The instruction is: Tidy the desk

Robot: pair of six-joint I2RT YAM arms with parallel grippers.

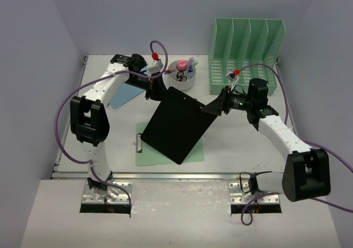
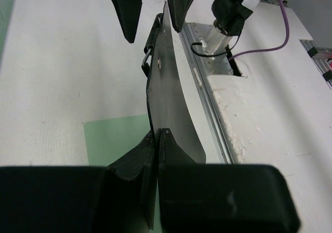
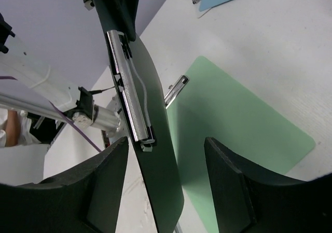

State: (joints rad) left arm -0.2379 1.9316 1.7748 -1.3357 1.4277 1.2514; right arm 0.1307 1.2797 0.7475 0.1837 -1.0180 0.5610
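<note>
Left gripper (image 2: 158,133) pinching thin glossy black clipboard (image 1: 179,125), right gripper (image 3: 167,146) spread wide astride its metal clip (image 3: 129,87), matte off-white desk (image 1: 242,148)

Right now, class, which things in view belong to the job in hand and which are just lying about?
In the job: flat black clipboard, pinched by the left gripper, the open right gripper straddling its clip end; off-white desk.
Lying about: pale green clipboard under it; light blue clipboard; round white tub of oddments; mint-green slotted file rack.
</note>
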